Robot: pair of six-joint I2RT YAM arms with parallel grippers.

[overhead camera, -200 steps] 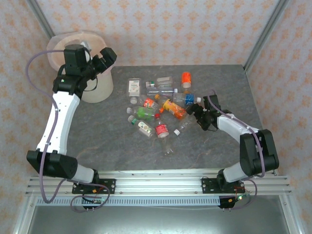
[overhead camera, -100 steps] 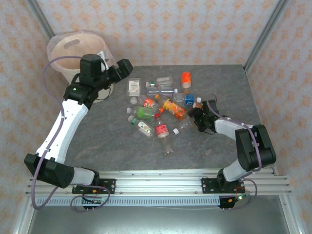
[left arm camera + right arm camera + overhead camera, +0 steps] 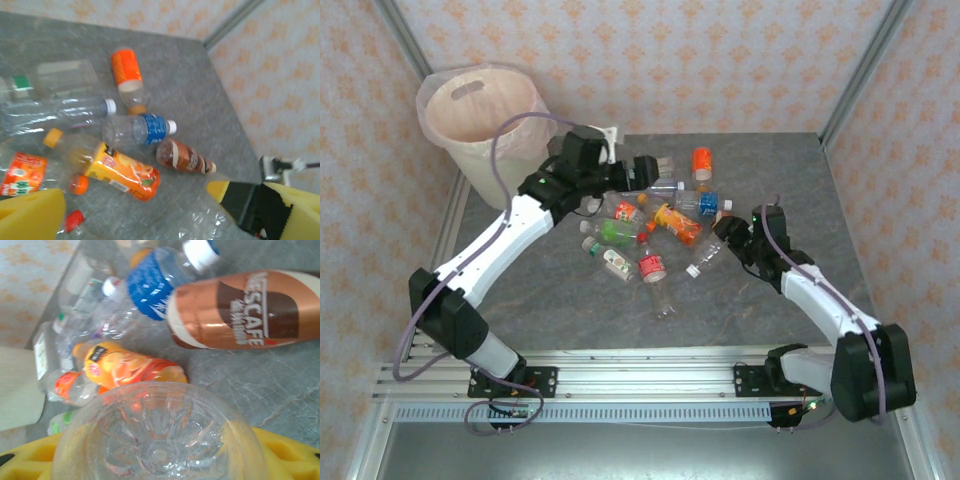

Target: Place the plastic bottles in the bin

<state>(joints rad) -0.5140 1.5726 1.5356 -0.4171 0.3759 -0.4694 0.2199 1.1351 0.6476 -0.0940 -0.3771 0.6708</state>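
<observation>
Clear bottle (image 3: 704, 259), right of centre in the top view, looks empty: light, thin-walled, slick, likely to crush. My right gripper (image 3: 728, 238) clamps its base end, so I'd squeeze gently. My left gripper (image 3: 135, 200) hangs spread wide over the remaining bottles (image 3: 650, 215). Bin (image 3: 485, 165) sits upper left.

From the right wrist, the clear bottle (image 3: 157, 440) runs off the bottom edge and covers only the tips of the yellow fingers (image 3: 285, 455); the brown coffee bottle (image 3: 240, 310) is cut at the right edge.
</observation>
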